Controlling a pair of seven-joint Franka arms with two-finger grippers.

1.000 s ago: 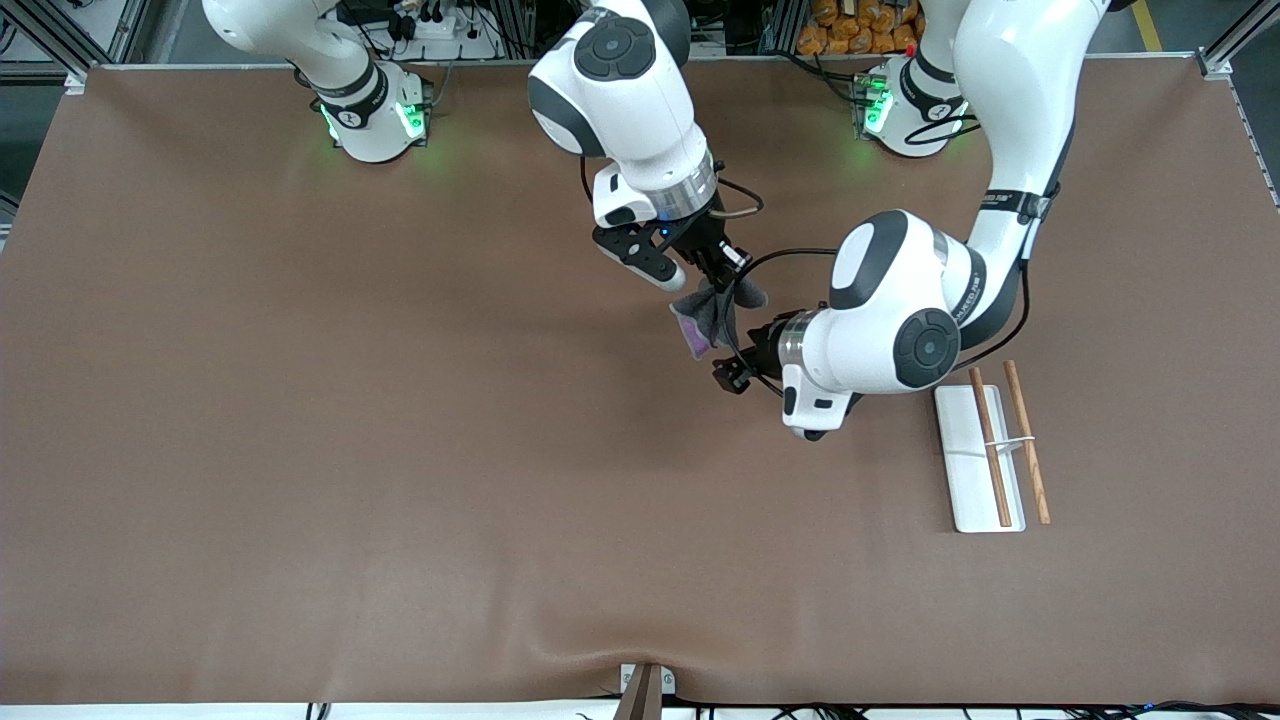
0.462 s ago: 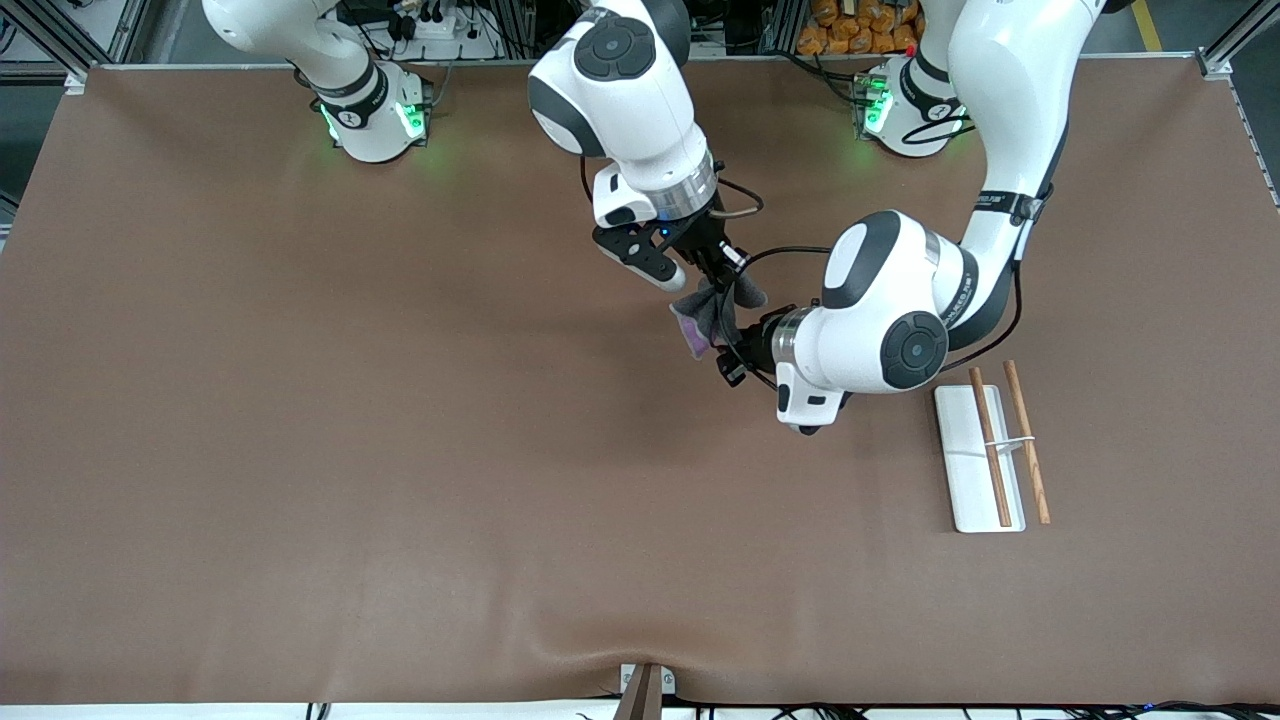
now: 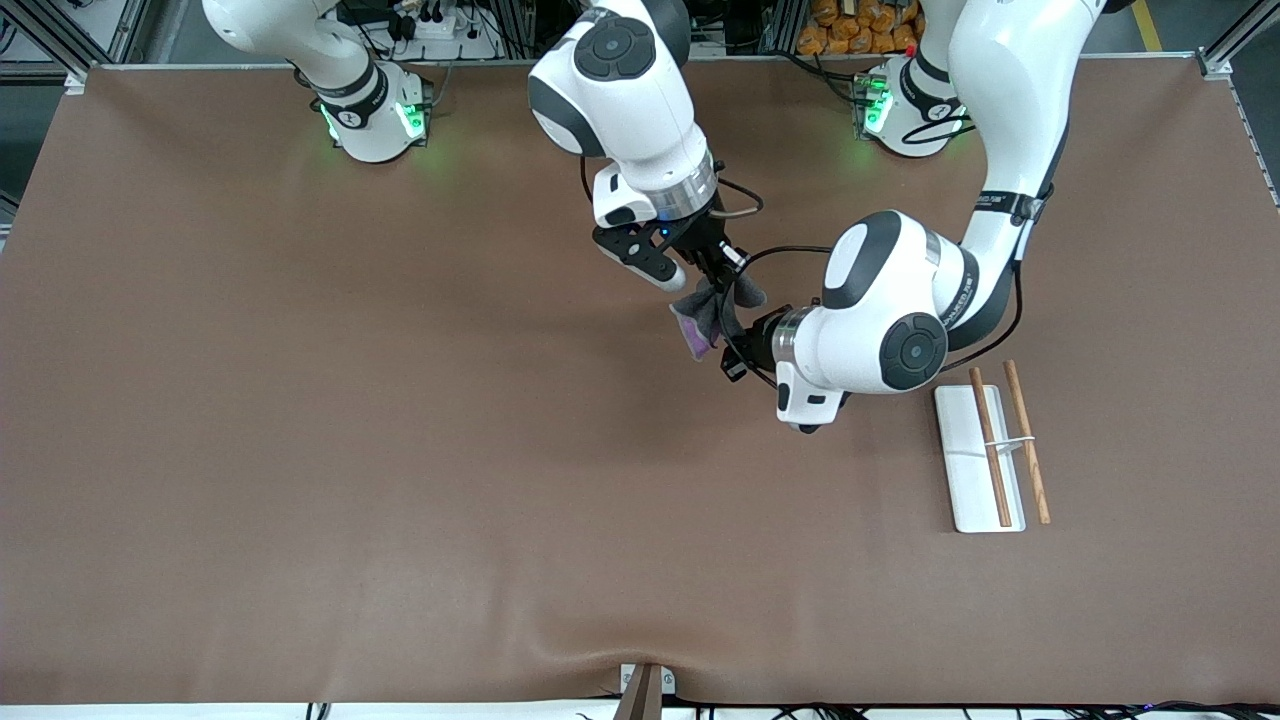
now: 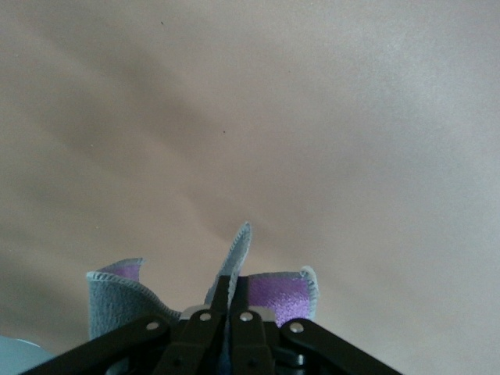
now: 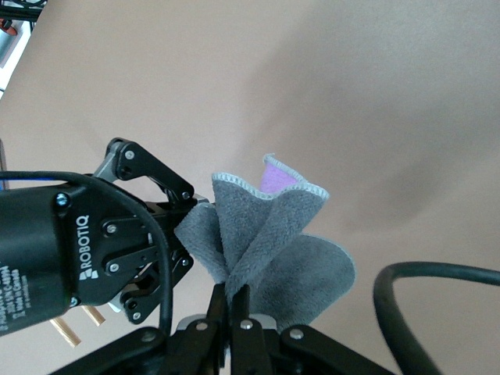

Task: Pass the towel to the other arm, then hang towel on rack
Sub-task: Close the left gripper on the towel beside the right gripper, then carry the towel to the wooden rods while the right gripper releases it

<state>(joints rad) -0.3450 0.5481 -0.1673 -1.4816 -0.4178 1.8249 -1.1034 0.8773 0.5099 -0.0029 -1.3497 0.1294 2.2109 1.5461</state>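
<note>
Handing over: the towel (image 3: 706, 318) hangs in the air over the middle of the surface (image 3: 300, 450), pinched between both claws at once.
Right claw (image 5: 234, 293): closed on a gathered fold of the towel, as the right wrist view shows; the cloth fans out from its tips, grey with a purple patch.
Left claw (image 4: 230, 301): fingers pressed together with a thin edge of towel caught between them, as its own wrist view shows.
Done: the lift and the meeting of the arms; the left arm appears to have its grip.
Left to do: the right claw must let go, then the left arm carries the towel to the rack (image 3: 985, 455).
Rack: stands bare on the surface toward the left arm's end, well apart from the towel.
</note>
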